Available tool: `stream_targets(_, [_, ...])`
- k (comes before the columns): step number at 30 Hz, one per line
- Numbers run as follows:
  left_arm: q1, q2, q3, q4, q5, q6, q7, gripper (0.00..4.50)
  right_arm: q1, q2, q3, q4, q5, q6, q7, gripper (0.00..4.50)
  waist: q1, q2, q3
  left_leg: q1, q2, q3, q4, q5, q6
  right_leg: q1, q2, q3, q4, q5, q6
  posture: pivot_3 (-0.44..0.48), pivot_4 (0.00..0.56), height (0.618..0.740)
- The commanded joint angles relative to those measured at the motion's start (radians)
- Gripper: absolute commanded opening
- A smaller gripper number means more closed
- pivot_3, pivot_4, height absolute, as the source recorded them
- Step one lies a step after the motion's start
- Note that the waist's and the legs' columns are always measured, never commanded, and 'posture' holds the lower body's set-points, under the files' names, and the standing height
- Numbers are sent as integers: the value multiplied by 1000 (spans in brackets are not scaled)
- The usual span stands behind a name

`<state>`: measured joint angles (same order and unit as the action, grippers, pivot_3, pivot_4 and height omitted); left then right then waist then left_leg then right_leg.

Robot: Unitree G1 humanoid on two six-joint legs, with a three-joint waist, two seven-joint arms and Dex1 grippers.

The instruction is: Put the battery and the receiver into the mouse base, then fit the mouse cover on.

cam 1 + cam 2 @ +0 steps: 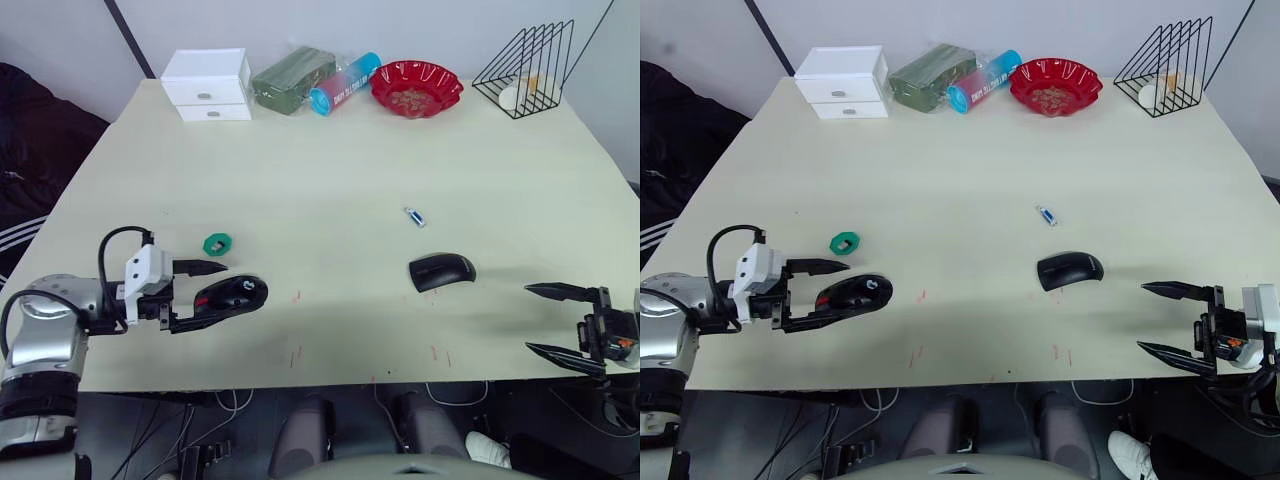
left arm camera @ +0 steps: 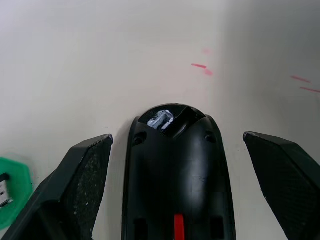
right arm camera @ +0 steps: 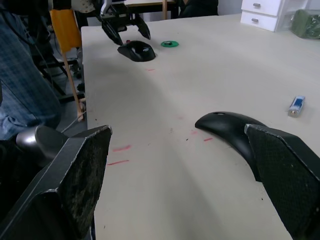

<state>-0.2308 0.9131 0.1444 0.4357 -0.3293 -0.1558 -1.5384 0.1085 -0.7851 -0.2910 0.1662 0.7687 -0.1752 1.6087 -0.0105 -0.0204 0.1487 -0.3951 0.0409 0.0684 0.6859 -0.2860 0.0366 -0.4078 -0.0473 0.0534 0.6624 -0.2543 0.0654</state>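
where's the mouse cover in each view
Left eye: cover, right of centre.
Right eye: centre right.
Left wrist: not in it.
Right wrist: between the right end effector's fingers.
Shared landmark: green ring beside the base.

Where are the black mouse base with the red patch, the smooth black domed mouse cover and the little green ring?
black mouse base [image 1: 232, 294], left eye view, middle.
smooth black mouse cover [image 1: 441, 270], left eye view, dome.
green ring [image 1: 217, 243], left eye view, rim.

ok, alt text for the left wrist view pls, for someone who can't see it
The left gripper is open, its two black fingers on either side of the black mouse base, which lies on the pale table. A green ring lies beside one finger, and faint red marks dot the table beyond the base.
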Motion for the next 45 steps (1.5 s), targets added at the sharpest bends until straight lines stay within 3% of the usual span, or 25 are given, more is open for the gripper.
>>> stream_targets(1, [-44,1,-40,57,40,-66,-39,4446,5,-7,-33,-16,16,-10,6,4500,0,0,0,0,0,0,0,0,0,0,0,0,0,0,0,0,150,740])
stream_targets(12, [-117,-37,-96,195,74,-131,-37,4446,7,-3,-39,-28,22,-18,6,4500,0,0,0,-1,0,0,1,0,0,0,0,0,0,0,0,0,150,740])
stream_targets(25, [-126,-61,-105,217,64,-113,-52,4446,-8,-7,-37,-17,18,-20,6,4500,2,0,0,-1,0,-1,1,0,0,0,0,0,0,0,0,0,150,740])
stream_targets(30, [-110,-60,-106,188,54,-113,-58,3136,-6,-5,-37,-21,18,-22,6,4500,2,0,0,-1,0,-1,1,0,0,0,0,0,0,0,0,0,150,740])
stream_targets(33, [-101,-54,-110,166,57,-125,-56,2970,-6,-4,-35,-20,17,-23,6,4500,1,0,0,-1,0,-1,1,0,0,0,0,0,0,0,0,0,150,740])
stream_targets(39, [-59,-27,-111,-29,21,-31,-42,2970,-9,4,-34,-16,14,-25,6,4500,2,0,0,-1,0,-1,1,0,0,0,0,0,0,0,0,0,150,740])
stream_targets(45, [-42,-30,-144,-320,-15,171,17,2970,-16,9,-27,-11,10,-28,6,4500,3,0,0,-1,0,-1,1,0,0,0,0,0,0,0,0,0,150,740])
